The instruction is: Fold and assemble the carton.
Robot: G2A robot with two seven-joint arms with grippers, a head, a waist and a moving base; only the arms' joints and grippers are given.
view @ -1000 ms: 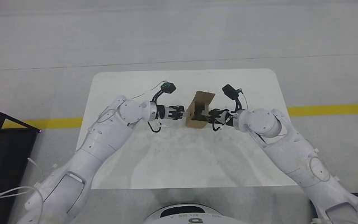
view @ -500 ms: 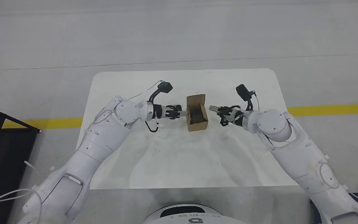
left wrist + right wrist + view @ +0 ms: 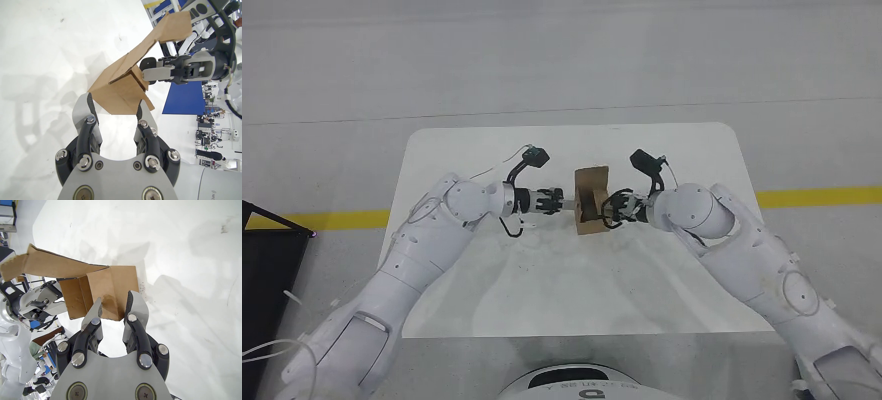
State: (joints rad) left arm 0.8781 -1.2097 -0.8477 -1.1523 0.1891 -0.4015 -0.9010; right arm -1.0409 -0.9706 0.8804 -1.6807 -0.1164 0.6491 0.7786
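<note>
A small brown carton (image 3: pixel 592 198) sits open-topped in the middle of the white table (image 3: pixel 542 290), between my two grippers. One long flap (image 3: pixel 170 24) sticks up and outward from its rim. My left gripper (image 3: pixel 566 203) is on the carton's left side, partly open, with a fingertip against each side of its near end. My right gripper (image 3: pixel 610 208) is at the opposite wall. Its fingers (image 3: pixel 132 302) straddle a corner fold of the carton (image 3: pixel 102 285) with a gap between them, so it is open. It is also visible as the right gripper (image 3: pixel 146 70) at the carton's far rim.
Bare white table lies on all sides of the carton. A yellow floor line (image 3: pixel 812 197) runs behind the table. A black frame (image 3: pixel 262 250) stands on the floor beyond the table's left edge.
Half a second ago the right gripper was drawn back to the right of the carton; now it is at the carton's wall again. The carton, skewed a second ago, stands squarer. The left gripper stayed.
</note>
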